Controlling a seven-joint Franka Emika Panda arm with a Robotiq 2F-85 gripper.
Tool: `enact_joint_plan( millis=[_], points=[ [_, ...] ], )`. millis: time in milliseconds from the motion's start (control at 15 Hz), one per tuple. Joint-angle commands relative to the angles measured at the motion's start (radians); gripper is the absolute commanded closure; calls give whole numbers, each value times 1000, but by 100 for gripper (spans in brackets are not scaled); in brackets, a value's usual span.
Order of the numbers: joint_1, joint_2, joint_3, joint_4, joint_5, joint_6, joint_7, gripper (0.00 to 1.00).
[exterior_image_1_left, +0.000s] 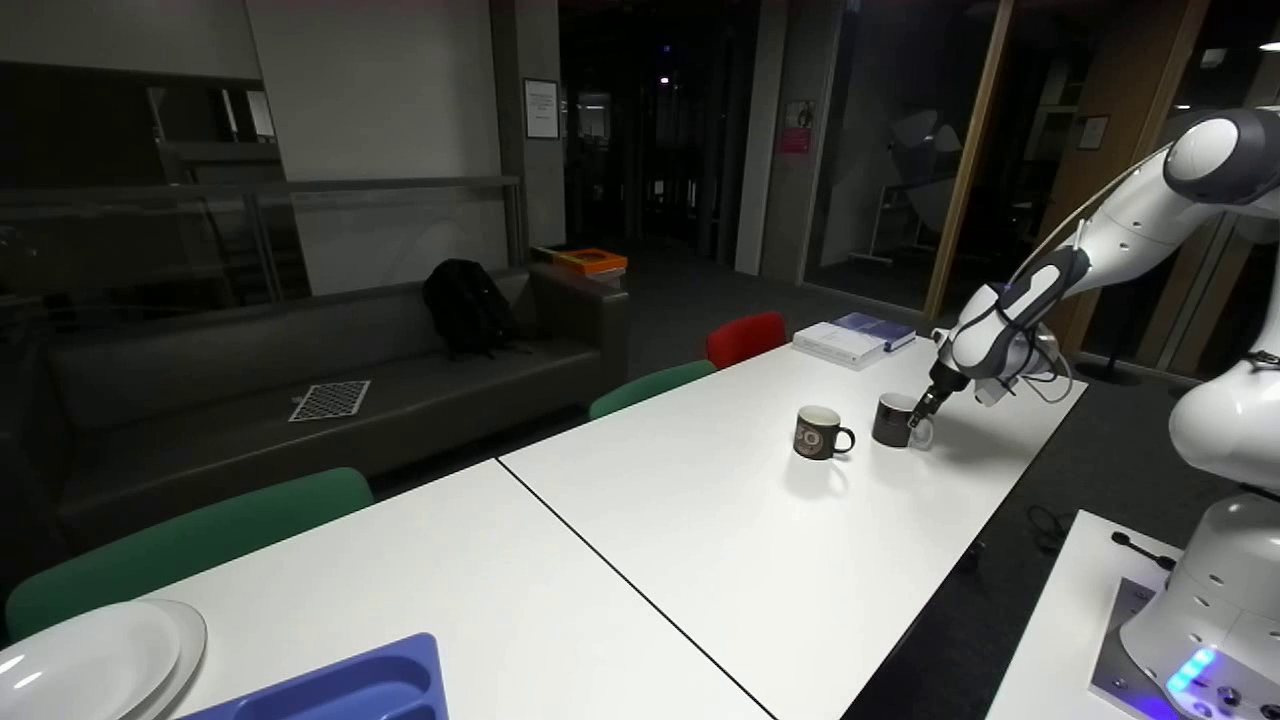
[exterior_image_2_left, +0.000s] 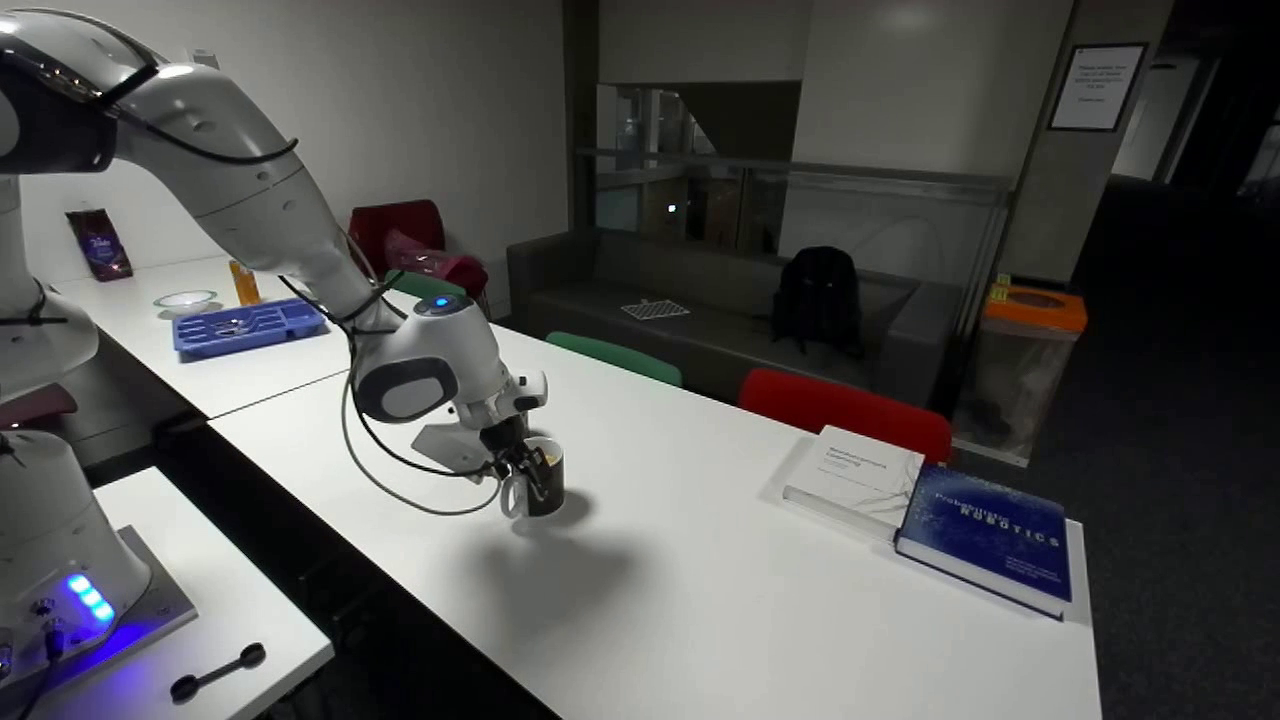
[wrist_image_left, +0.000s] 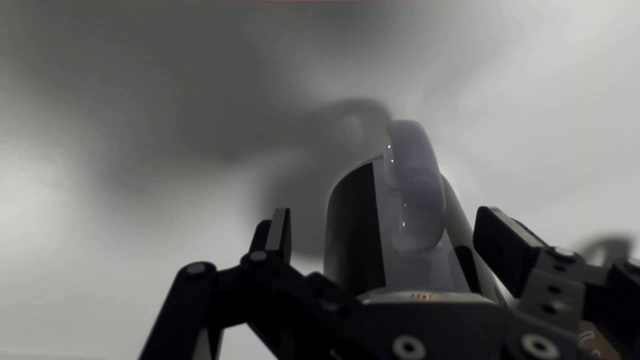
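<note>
Dark mug (wrist_image_left: 352, 235), pincer (wrist_image_left: 384, 220) gaping around its handle (wrist_image_left: 417, 190), printed mug (exterior_image_1_left: 815, 437) nearby (books (exterior_image_2_left: 855, 478), tray (exterior_image_2_left: 250, 340) farther off)

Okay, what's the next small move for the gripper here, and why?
I'd probably ease the black two-fingered gripper straight back from the dark cylindrical mug with the curved pale handle. Its jaws stand open on either side of that handle, and the mug rests upright on the flat white table, so a sideways move could knock it.
</note>
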Motion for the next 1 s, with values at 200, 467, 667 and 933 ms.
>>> enact_joint_plan(
  millis=[200, 467, 667, 933],
  points=[
    [-5, -84, 11, 1, -1, -102, -10, 3],
    [-9, -121, 21, 1, 11, -218, -16, 9],
    [131, -150, -106, 1, 123, -286, -93, 2],
    [245, -149, -206, 6, 182, -313, -141, 4]
  ],
)
